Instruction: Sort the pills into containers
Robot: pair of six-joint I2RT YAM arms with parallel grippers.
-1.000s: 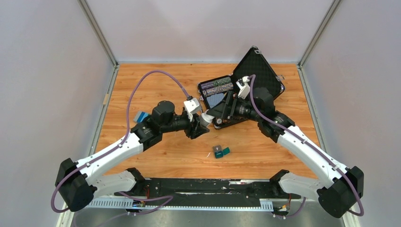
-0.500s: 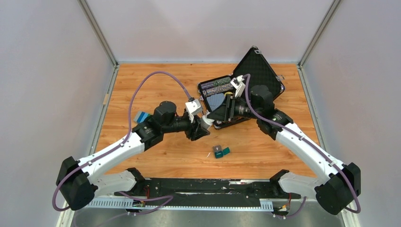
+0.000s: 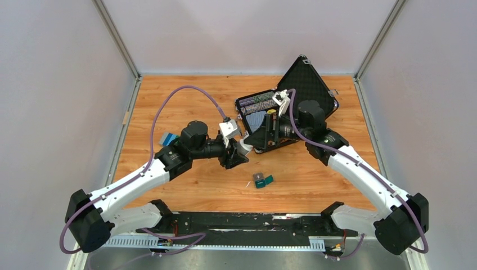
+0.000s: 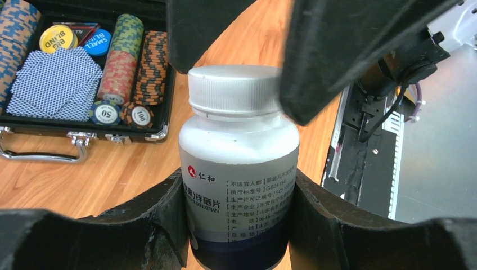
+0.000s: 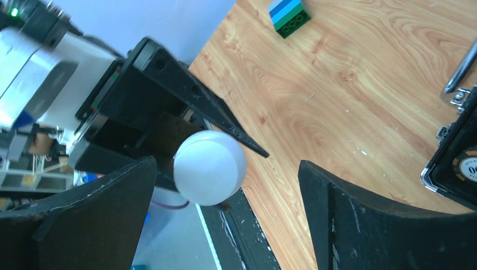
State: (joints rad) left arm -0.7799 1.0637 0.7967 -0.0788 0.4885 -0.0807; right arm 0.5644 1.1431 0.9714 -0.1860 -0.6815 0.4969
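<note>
Left gripper [image 4: 239, 191] squeezes a white bottle [image 4: 239, 163]; right gripper [image 5: 228, 166] gapes wide around its cap.
The arms partly hide the black case [image 3: 312, 79]; chips [image 4: 106, 112] read "10K", "500". The bottle's bottom is cut off. The tiny teal box [image 3: 263, 180] lies apart on the table [image 3: 169, 95].

The label on the white plastic bottle [image 4: 239, 169] shows a red emblem with the brand 仁和. Below it is a larger line ending in 片, then small bracketed fields: 不适宜人群, 执行标准号 with a code starting GB24, 生产企业, and 电话 starting 0546. In the black chip case [image 4: 56, 125], a yellow round chip [image 4: 58, 38] reads BIG BLIND and a blue round chip [image 4: 100, 40] reads SMALL BLIND. At the case's front edge, a blue-and-white chip [image 4: 106, 112] reads 10K and a black-and-orange chip [image 4: 139, 115] reads 500.
</note>
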